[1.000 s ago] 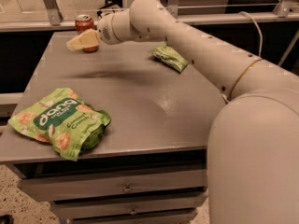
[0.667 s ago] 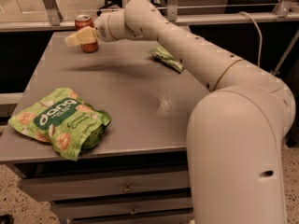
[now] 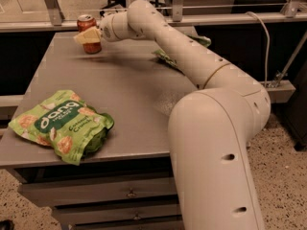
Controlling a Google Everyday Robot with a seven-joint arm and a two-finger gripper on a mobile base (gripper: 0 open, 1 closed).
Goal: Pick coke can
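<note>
The coke can (image 3: 88, 24) is a small red can with a silver top, standing upright at the far left corner of the grey table (image 3: 124, 95). My gripper (image 3: 86, 36) reaches across the table to it, and its pale yellow fingers (image 3: 82, 36) lie across the front of the can's middle. The lower part of the can shows below the fingers, resting on the table.
A large green snack bag (image 3: 60, 126) lies at the table's front left. A smaller green bag (image 3: 165, 57) lies at the far right, partly hidden behind my arm (image 3: 192, 56). A rail and metal frame run behind the table. Drawers sit below its front edge.
My gripper has moved slightly down and toward the table's far edge, closing on the coke can; its fingers now overlap the can's front. The can and bags have not moved.
</note>
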